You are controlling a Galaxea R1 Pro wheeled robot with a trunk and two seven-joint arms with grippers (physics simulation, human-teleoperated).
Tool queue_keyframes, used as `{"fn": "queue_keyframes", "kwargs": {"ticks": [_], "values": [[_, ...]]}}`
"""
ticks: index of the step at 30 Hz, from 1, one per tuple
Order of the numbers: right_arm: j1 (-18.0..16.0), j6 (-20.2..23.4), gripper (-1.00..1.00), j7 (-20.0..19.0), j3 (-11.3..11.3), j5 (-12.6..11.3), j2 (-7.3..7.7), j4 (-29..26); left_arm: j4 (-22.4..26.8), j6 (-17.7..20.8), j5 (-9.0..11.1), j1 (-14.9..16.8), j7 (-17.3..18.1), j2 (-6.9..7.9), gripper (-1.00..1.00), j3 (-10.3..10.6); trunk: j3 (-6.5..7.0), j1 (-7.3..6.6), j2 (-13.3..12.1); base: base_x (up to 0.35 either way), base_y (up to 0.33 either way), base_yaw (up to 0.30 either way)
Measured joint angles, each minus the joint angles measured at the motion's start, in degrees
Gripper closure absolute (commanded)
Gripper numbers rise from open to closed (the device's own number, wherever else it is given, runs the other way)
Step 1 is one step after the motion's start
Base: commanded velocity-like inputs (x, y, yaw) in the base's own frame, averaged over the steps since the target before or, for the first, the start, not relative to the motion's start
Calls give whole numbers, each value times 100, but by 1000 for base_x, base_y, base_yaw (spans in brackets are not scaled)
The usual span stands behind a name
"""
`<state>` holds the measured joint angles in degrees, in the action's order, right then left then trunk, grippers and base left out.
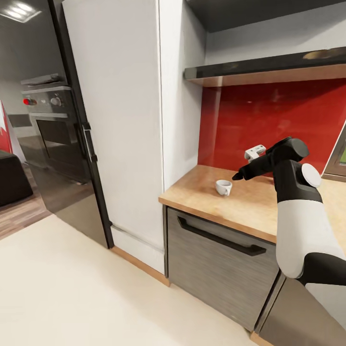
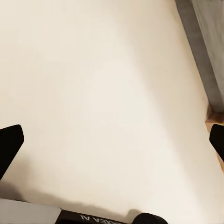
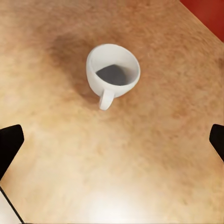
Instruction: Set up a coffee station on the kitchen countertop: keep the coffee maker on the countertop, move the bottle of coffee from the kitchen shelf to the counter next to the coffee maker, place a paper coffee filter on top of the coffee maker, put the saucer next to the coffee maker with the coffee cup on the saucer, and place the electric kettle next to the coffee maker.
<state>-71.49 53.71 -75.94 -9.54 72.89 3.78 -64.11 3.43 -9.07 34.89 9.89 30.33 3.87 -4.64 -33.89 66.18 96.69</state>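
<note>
Bright, even light; soft shadows, sharp.

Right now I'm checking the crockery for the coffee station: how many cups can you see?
1. The coffee cup stands upright on the kitchen countertop near its end by the tall white panel, with the open right gripper above it. No saucer under it; others may be outside the views.

White coffee cup upright on the light-wood kitchen countertop, near its left front corner, handle toward the front edge. Right gripper hovers just right of and above the cup, not touching; the jaws are apart. Red backsplash along the back edge, dark shelf above. Grey drawer below. Tall white panel at the left end, oven far left.
</note>
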Motion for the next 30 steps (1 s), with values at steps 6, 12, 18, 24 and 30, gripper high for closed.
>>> {"fn": "queue_keyframes", "kwargs": {"ticks": [6,12,18,24,30], "values": [[0,-8,-100,8,0,7,2,109,0,0,0,2,3,7,-100,0,0,1,0,138,-23,0],[0,-119,-100,91,-1,18,7,263,-1,1,0,0,3,8,-100,0,0,0,0,129,-50,0],[0,-246,-100,197,0,21,9,388,-6,0,0,-1,3,9,-100,0,0,0,0,190,-77,0],[0,-272,-100,219,0,21,5,472,-8,0,0,2,2,9,-100,0,0,0,0,107,-13,0],[2,-285,-100,228,0,22,4,547,-9,0,0,1,3,9,-100,0,0,1,0,133,-1,0]]}}
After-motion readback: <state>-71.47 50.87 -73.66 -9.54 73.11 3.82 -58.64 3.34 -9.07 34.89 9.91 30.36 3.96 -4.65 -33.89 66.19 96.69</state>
